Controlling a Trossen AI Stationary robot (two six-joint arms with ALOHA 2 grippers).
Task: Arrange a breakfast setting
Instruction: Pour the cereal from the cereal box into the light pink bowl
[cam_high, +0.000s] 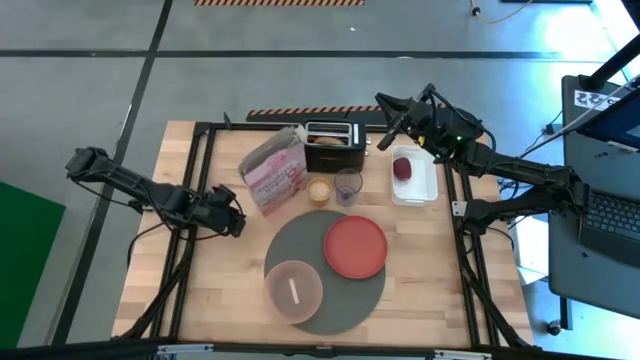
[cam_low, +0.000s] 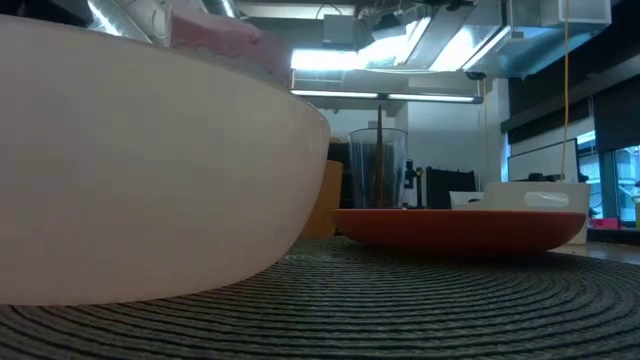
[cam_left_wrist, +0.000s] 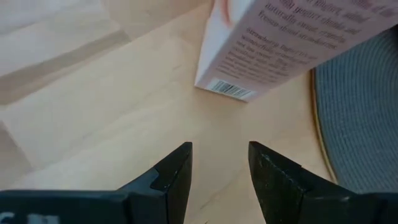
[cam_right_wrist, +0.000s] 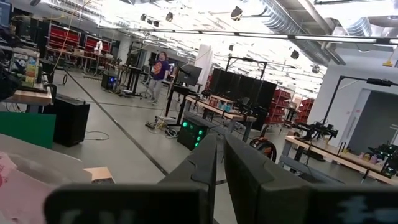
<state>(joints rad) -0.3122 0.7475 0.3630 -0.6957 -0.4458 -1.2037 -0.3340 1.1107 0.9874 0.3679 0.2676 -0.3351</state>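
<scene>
high: overhead, down | low: mat-level, shares red plate (cam_low: 460, 228) | wrists: forward

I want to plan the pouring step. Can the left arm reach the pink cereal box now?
Probably yes. The left gripper is open and low beside the pink cereal box, with only bare table between them. The right gripper waits near the toaster.

Large round dark-grey mat (cam_high: 330, 300) at table's near centre, round red plate (cam_high: 355, 246) on its far right, pale round bowl (cam_high: 293, 291) on its near left, dark-red fruit (cam_high: 403, 168) in far-right white tray (cam_high: 427, 184)
</scene>
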